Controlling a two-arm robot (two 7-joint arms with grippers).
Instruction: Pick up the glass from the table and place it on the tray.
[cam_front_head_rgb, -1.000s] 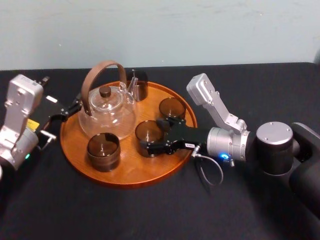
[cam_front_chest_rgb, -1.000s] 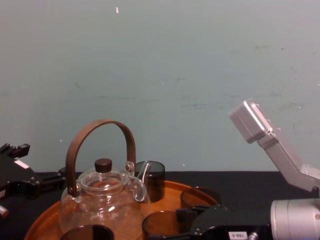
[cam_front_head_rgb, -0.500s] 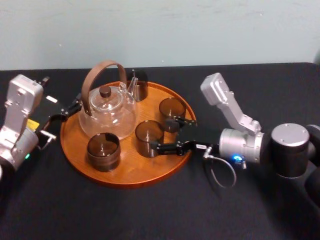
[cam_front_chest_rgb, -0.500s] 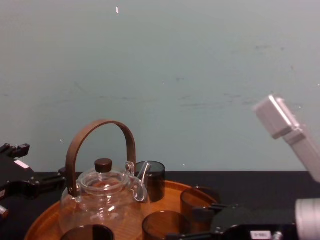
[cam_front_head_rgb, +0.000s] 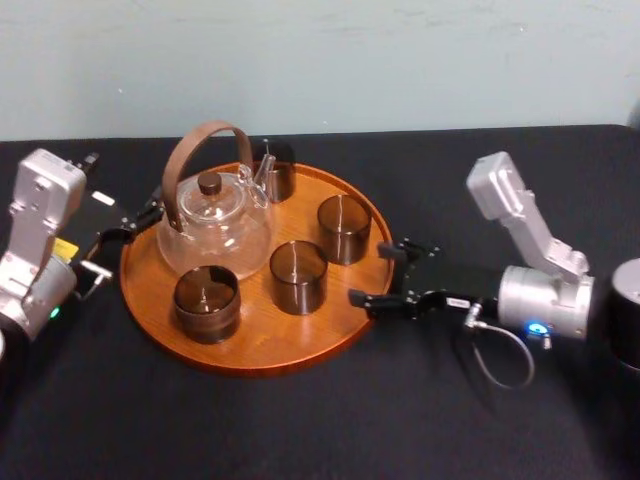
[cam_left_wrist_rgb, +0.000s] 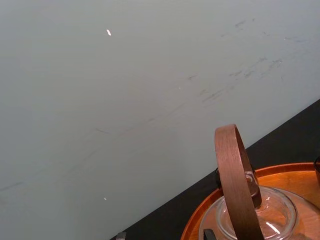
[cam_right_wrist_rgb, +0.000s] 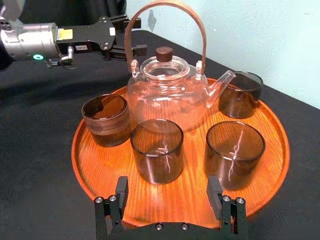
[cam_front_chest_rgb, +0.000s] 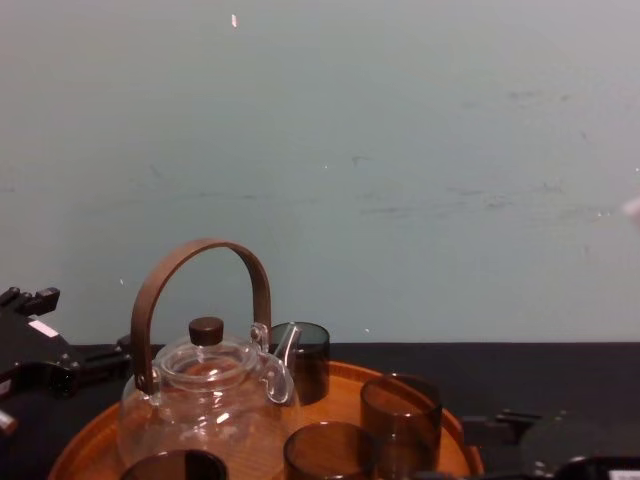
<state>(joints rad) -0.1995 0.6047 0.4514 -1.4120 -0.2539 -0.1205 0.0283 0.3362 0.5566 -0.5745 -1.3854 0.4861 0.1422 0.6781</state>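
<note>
Now the glass (cam_front_head_rgb: 298, 276) stands on the tray (cam_front_head_rgb: 250, 345), just ahead of the right gripper (cam_front_head_rgb: 370, 274), spread wide and empty; left gripper (cam_front_head_rgb: 128, 226), also apart, sits opposite.

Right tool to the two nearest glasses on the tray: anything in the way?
Nothing visible does. The right tool, open, is over the table at the right edge of the tray; only the low rim lies between it and the middle glass and the right glass. The left tool is parked by the teapot.
</note>
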